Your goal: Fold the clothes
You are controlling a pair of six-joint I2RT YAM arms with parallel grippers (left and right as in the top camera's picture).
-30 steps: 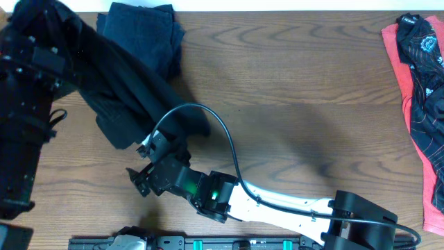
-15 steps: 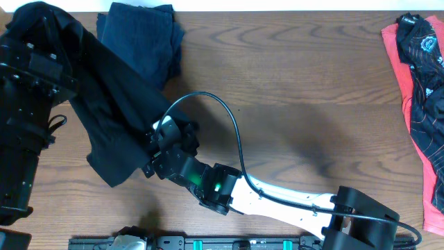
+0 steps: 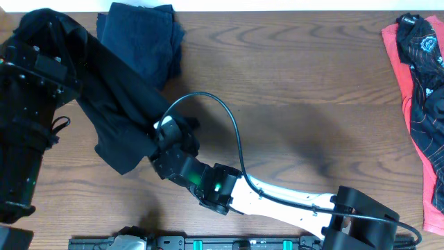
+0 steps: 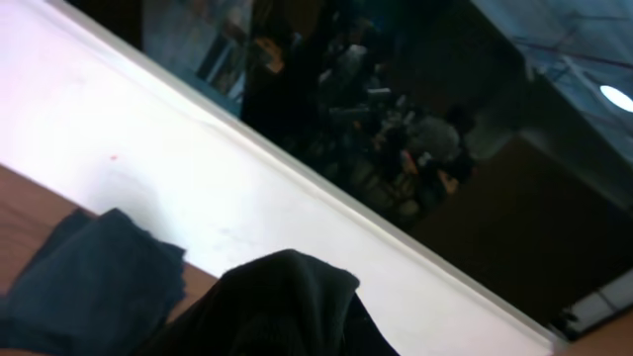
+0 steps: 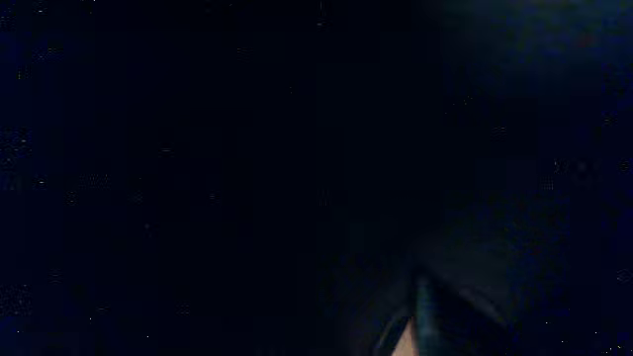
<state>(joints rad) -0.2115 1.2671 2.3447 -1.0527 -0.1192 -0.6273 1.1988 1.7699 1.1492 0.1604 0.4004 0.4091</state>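
White print on the shirt (image 3: 421, 43) seems unreadable.

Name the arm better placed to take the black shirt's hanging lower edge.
Right. The right gripper sits at the black T-shirt's lower edge, with fabric filling its wrist view. The left arm is busy holding the shirt's upper end up.

my right arm (image 3: 277, 201) is a long white tube set between black joints, with a bulky black housing (image 3: 357, 219) at its base. a small green light (image 3: 216, 187) glows in the joint near the wrist. a thin black cable (image 3: 222, 121) arcs from the wrist back to the white tube. my right gripper (image 3: 161, 139) is black with a little white patch. my left arm (image 3: 28, 132) is all black and boxy, with a small cable loop (image 3: 60, 125) at its side.
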